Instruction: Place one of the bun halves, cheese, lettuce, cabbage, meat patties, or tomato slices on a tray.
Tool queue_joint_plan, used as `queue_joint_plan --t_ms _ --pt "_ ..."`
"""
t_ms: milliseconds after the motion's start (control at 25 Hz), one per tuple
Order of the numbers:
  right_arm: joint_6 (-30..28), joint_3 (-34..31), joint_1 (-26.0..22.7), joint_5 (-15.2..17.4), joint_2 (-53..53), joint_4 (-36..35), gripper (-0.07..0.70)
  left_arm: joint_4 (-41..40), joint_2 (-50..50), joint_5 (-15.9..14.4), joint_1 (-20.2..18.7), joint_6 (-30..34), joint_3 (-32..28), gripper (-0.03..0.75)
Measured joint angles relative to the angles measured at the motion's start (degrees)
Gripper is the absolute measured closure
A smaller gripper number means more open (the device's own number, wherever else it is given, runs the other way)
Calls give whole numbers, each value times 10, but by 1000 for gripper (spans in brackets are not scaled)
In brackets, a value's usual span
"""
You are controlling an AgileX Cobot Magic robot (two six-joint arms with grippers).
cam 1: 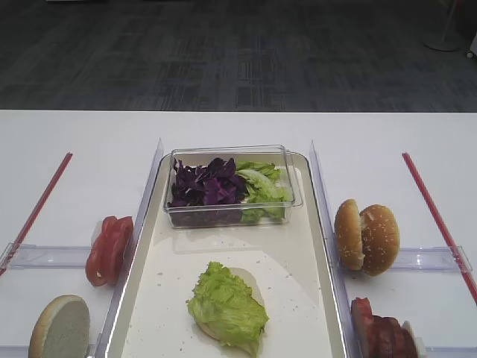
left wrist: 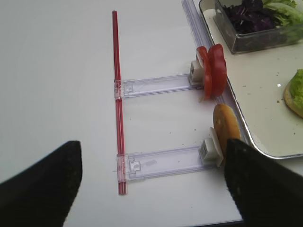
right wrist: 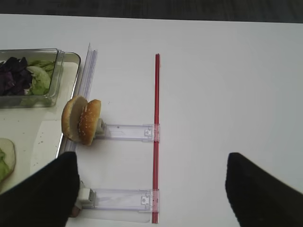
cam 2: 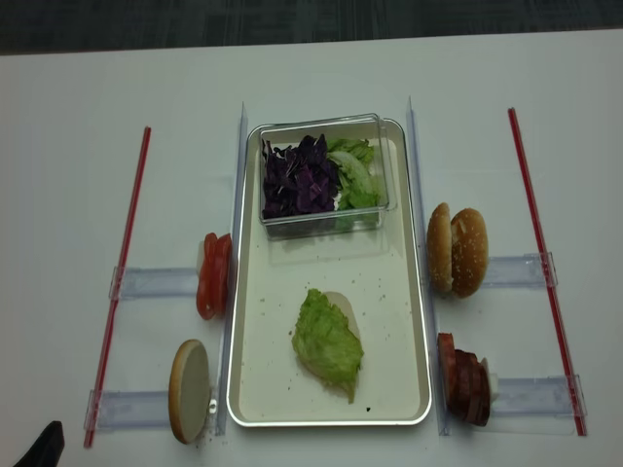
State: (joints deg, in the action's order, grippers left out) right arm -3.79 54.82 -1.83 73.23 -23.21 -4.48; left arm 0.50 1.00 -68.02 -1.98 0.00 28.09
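**Lettuce on bun base; both grippers clear, next layer pending**

Exterior high: cream, crumb-speckled tray at centre. Frilly light-green lettuce draped over a flat pale bun half toward 6 o'clock. Clear plastic tub at 12, holding dark purple cabbage beside more green leaves. Glossy red tomato slices at 9, upright. No gripper visible.

Right wrist: right gripper spread wide, empty, hovering over bare white table. Seeded golden bun halves standing on edge at 9 o'clock, against a clear rack; thin red rod running 12 to 6.

Left wrist: left gripper likewise spread, pinching nothing. Tomato slices at 1 o'clock, a pale bun edge below them.

Exterior high: dark brown-red meat patties stacked on edge at 4 o'clock, beside the tray.

Judged: stack begun, another ingredient wanted. Next move likely calls for a reach to the rack and a gentle pinch on a soft, slippery slice.
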Motion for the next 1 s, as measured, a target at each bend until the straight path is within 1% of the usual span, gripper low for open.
queue_joint_plan --t_ms 320,640,800,1000 --pt "-2 -109 0 2 103 3 -12 0 0 0 0 0 0 151" --pt "14 -197 0 2 124 7 -12 0 0 0 0 0 0 151" --pt "21 -233 0 -2 124 9 -12 0 0 0 0 0 0 151" --pt "24 -245 0 -18 124 24 -12 0 0 0 0 0 0 151"
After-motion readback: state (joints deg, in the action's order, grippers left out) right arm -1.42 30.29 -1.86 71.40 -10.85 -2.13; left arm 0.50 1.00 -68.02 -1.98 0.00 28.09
